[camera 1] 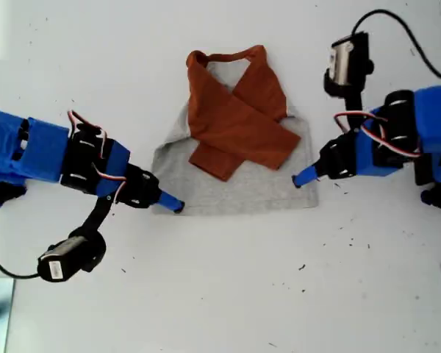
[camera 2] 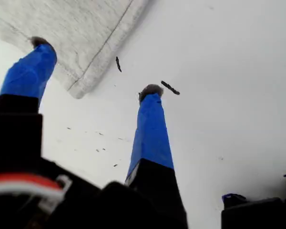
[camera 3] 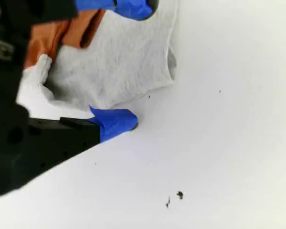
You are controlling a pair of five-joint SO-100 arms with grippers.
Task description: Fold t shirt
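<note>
Tools apart, my first tool [camera 2: 96, 67] and my second tool [camera 3: 137, 64] each straddle a t shirt [camera 1: 235, 184] hem corner, seemingly poised to pinch it.

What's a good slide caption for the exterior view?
Two blue arms flank a small grey t shirt, rust-orange sleeves crossed, on a white table.

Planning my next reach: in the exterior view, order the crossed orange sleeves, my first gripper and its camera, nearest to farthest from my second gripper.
1. Crossed orange sleeves, centre of the exterior view.
2. My first gripper, the exterior view's right.
3. Its camera, the exterior view's upper right.
</note>
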